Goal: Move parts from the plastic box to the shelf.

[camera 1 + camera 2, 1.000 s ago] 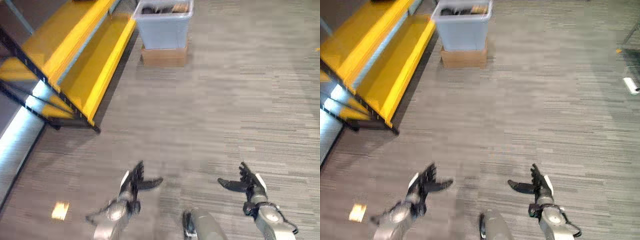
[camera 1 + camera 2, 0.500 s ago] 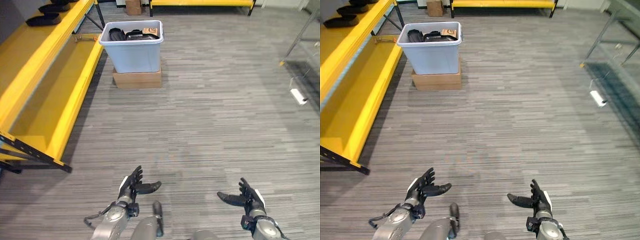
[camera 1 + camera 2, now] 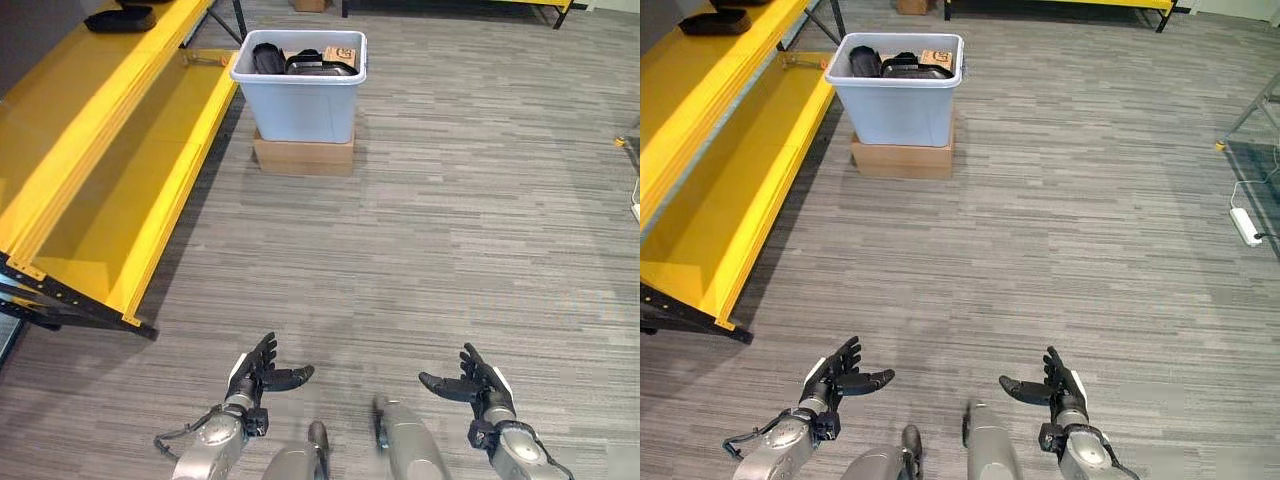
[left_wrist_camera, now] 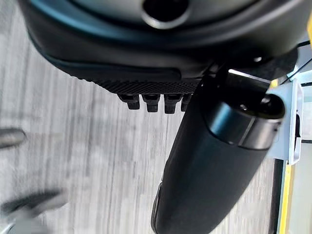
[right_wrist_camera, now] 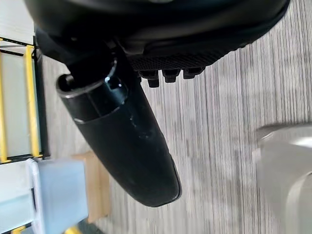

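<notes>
Box of dark parts far off, both hands empty.
The plastic box point(image 3: 298, 92) holds dark parts point(image 3: 300, 62), sits on a cardboard carton point(image 3: 303, 155) beside the yellow shelf point(image 3: 95, 170). Left hand point(image 3: 255, 374) and right hand point(image 3: 478, 383) hang spread as before; camera has shifted.

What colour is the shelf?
The shelf is bright yellow with a black frame. It shows best in the left eye view.

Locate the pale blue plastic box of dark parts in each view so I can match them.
Left eye view: pale blue plastic box at upper centre, beside the yellow shelf.
Right eye view: upper left of centre.
Left wrist view: I cannot identify it.
Right wrist view: a corner at the lower left edge.
Shared landmark: the brown cardboard box under it.
</notes>
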